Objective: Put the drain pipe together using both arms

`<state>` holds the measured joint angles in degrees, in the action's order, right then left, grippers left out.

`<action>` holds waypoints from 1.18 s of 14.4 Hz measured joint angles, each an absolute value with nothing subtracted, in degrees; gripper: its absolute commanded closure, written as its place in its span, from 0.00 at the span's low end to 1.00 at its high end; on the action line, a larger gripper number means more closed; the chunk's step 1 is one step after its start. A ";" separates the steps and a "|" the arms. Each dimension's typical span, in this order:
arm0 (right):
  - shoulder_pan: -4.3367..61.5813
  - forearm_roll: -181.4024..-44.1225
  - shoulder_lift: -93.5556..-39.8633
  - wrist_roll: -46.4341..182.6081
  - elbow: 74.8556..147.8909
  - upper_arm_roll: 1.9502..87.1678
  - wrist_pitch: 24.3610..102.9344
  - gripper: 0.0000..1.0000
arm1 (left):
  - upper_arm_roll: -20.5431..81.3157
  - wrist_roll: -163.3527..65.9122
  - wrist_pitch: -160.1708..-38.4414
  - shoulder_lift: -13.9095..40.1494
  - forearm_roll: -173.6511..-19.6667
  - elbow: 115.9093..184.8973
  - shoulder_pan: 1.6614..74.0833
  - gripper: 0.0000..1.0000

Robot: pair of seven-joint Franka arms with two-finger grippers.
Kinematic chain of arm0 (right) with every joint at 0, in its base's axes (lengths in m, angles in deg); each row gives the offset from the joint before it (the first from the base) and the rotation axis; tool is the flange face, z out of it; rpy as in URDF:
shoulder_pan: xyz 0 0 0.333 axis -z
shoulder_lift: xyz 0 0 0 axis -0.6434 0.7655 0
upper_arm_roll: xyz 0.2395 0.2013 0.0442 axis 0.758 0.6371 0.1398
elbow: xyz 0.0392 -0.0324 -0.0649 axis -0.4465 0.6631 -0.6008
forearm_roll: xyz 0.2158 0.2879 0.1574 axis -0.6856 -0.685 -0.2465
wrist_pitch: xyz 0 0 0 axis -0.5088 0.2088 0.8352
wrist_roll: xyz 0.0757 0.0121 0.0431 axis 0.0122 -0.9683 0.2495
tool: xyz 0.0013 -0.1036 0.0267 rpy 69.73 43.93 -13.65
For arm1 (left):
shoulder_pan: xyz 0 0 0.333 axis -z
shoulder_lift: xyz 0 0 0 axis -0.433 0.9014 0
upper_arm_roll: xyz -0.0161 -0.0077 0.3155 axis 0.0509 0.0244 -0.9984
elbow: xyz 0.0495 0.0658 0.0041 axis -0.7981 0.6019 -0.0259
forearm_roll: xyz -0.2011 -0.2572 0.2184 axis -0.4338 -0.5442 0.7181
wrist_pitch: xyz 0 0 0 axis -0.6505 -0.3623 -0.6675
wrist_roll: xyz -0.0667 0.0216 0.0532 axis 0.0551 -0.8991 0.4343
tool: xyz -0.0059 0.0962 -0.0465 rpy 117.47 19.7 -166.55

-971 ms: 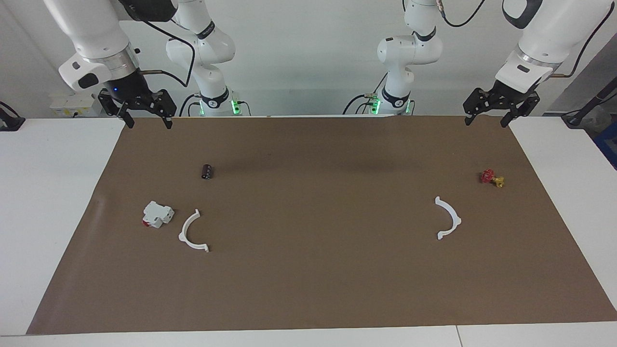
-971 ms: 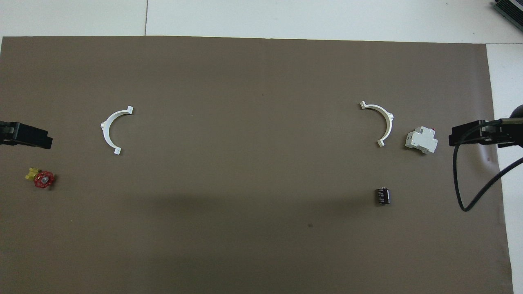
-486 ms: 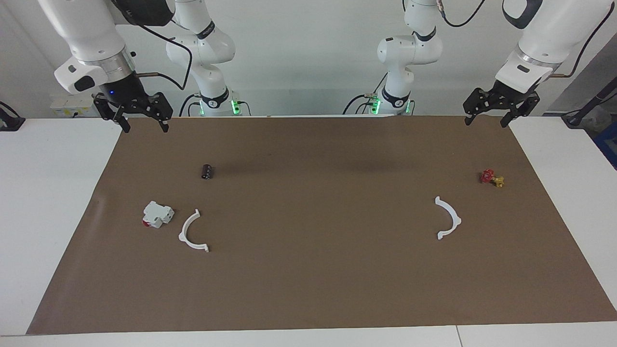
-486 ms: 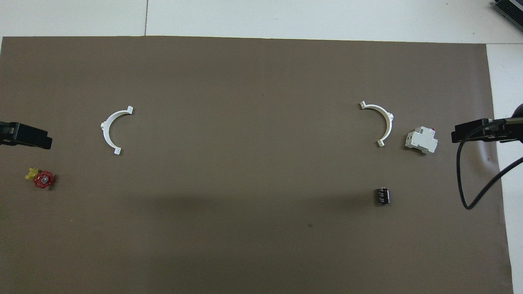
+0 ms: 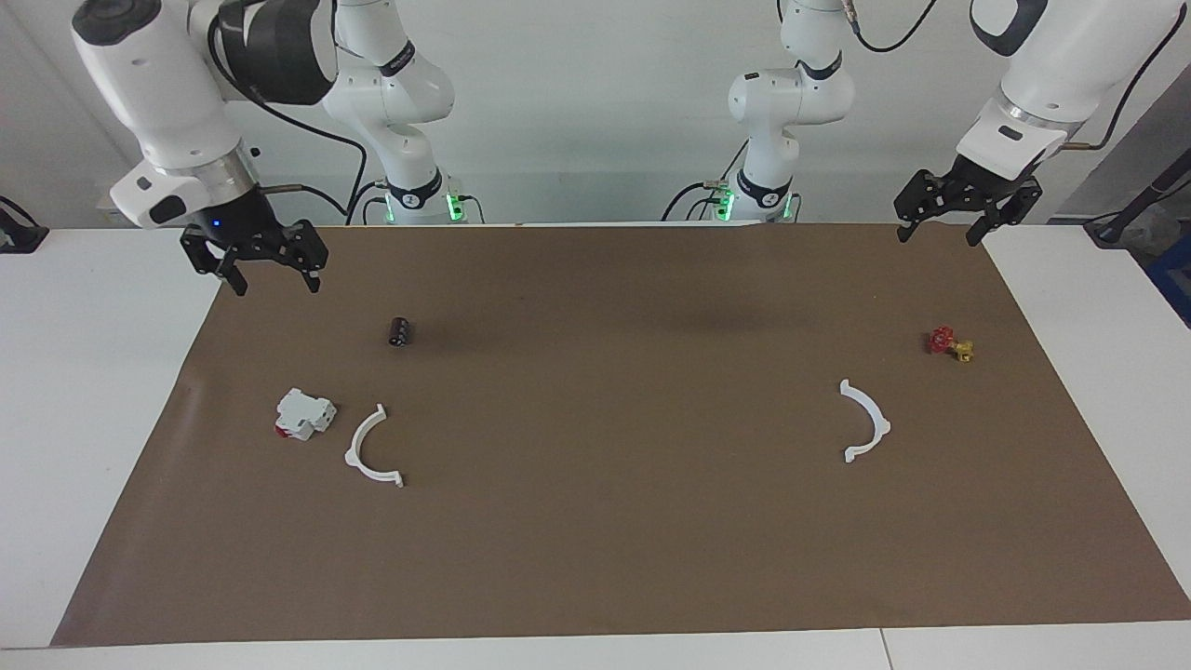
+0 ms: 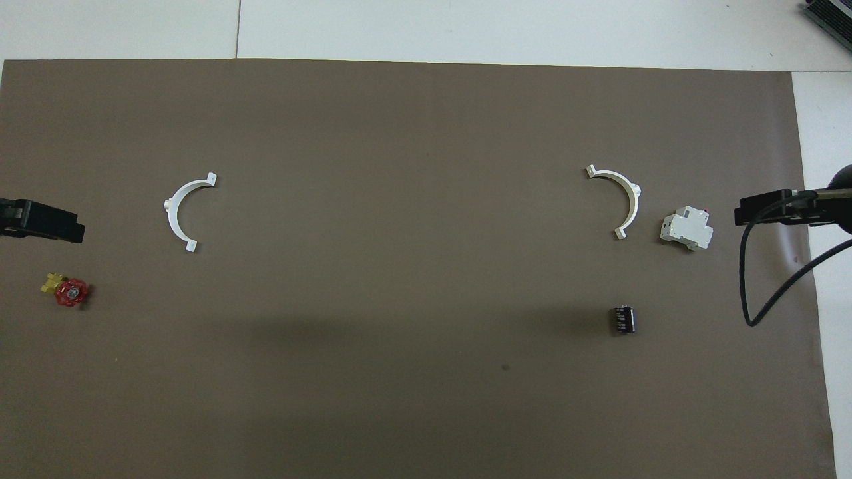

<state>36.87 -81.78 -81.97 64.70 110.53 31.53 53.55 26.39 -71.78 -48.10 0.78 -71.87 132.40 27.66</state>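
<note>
The drain pipe lies in two separate white half-ring arcs on the brown mat. One arc [image 5: 351,455] [image 6: 634,199] is toward the right arm's end, beside a white box. The other arc [image 5: 879,424] [image 6: 170,213] is toward the left arm's end. My right gripper [image 5: 277,287] [image 6: 772,207] is open and empty, up in the air over the mat's edge at its own end. My left gripper [image 5: 936,236] [image 6: 41,223] is open and empty, raised over the mat's edge at its end, and waits.
A white blocky box with a red end [image 5: 303,414] [image 6: 685,229] lies right beside the first arc. A small black cylinder [image 5: 400,331] [image 6: 624,319] lies nearer to the robots. A red and yellow valve [image 5: 949,344] [image 6: 70,291] lies near the left gripper. The brown mat [image 5: 605,558] covers the table.
My right gripper has come down and forward over the mat's edge, toward the box and arc. The left arm and all objects have not moved.
</note>
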 measured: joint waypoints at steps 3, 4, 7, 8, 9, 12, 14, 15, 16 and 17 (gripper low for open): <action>37.01 -85.31 -73.92 54.06 111.49 31.54 64.66 0.00 | 26.39 -71.78 -48.09 0.78 -71.87 132.40 27.66 0.00; 36.98 -86.97 -71.07 50.95 111.49 31.58 67.40 0.00 | 26.39 -71.78 -48.08 0.78 -71.87 132.40 27.66 0.00; 36.83 -89.70 -64.10 40.40 111.54 31.96 73.27 0.02 | 26.39 -71.78 -48.06 0.78 -71.87 132.40 27.66 0.00; 36.83 -90.64 -62.16 36.04 111.59 32.01 75.95 0.03 | 26.39 -71.78 -48.05 0.78 -71.87 132.40 27.66 0.00; 36.94 -91.04 -60.37 32.41 111.62 32.00 78.05 0.05 | 26.39 -71.78 -48.05 0.78 -71.87 132.40 27.66 0.00; 37.09 -91.19 -56.58 28.38 111.75 32.00 83.93 0.08 | 26.39 -71.78 -48.05 0.78 -71.87 132.40 27.66 0.00; 36.73 -91.27 -55.48 28.74 111.79 32.08 84.97 0.16 | 26.39 -71.78 -48.05 0.78 -71.87 132.40 27.66 0.00; 36.44 -91.29 -55.33 29.07 111.89 32.15 85.25 0.22 | 26.39 -71.78 -48.05 0.78 -71.87 132.40 27.66 0.00; 36.21 -91.31 -55.25 29.39 112.10 32.22 86.11 0.31 | 26.39 -71.78 -48.05 0.78 -71.87 132.40 27.66 0.00; 36.03 -91.31 -55.21 29.44 112.60 32.22 87.01 0.40 | 26.39 -71.78 -48.05 0.78 -71.87 132.40 27.66 0.00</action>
<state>36.03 -91.31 -55.21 29.44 112.60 32.22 87.01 26.39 -71.78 -48.05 0.78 -71.87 132.40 27.66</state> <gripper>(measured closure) 0.154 0.000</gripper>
